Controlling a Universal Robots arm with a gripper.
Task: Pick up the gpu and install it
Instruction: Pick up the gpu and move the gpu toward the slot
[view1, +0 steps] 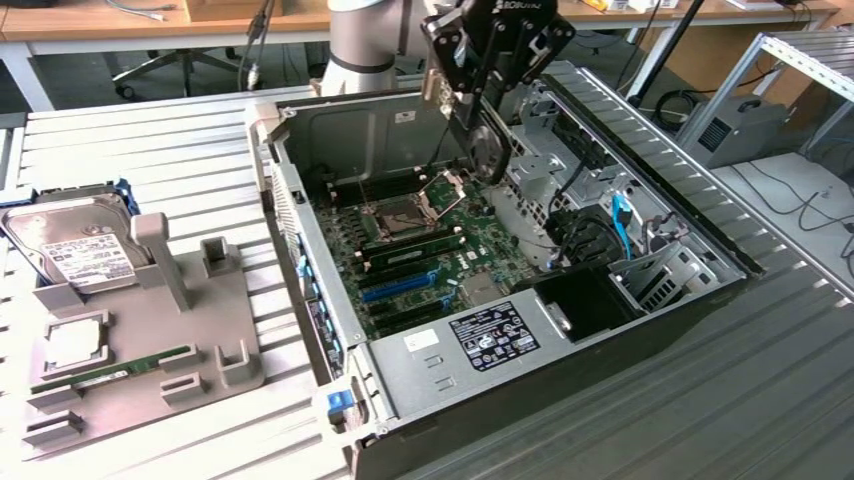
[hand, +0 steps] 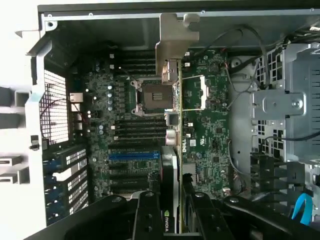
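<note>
Jaws clamped on the gpu (view1: 474, 140), 1 finger against each flat face, with the gripper (view1: 491, 70) pinching the card by its upper edge. Held upright over the open case (view1: 344, 135), partly down inside it and clear of the motherboard (view1: 424, 250), not yet seated. Seen edge-on from the wrist as a thin dark strip (hand: 172, 125) between the fingers (hand: 150, 217), silver bracket (hand: 175, 40) leading toward the case's rear wall.

Judged stiff and fairly light, yet fragile: bare circuitry, a round fan on the dark face, a contact edge along the bottom. Best taken as here, across both faces near the top edge, well away from fan and contacts. Thin enough to swing in a narrow pinch if knocked against the case wall or a slot, so likely to need a square, gentle approach.

Below the card, on the case floor: an empty CPU socket (view1: 400, 215) with its latch frame raised, then black slots and 1 blue slot (view1: 400, 287) toward the case's front.

Outside the case, well apart on the exterior view's left: a grey tray (view1: 200, 320) carrying a hard drive (view1: 80, 245) and a green RAM stick (view1: 114, 368).
</note>
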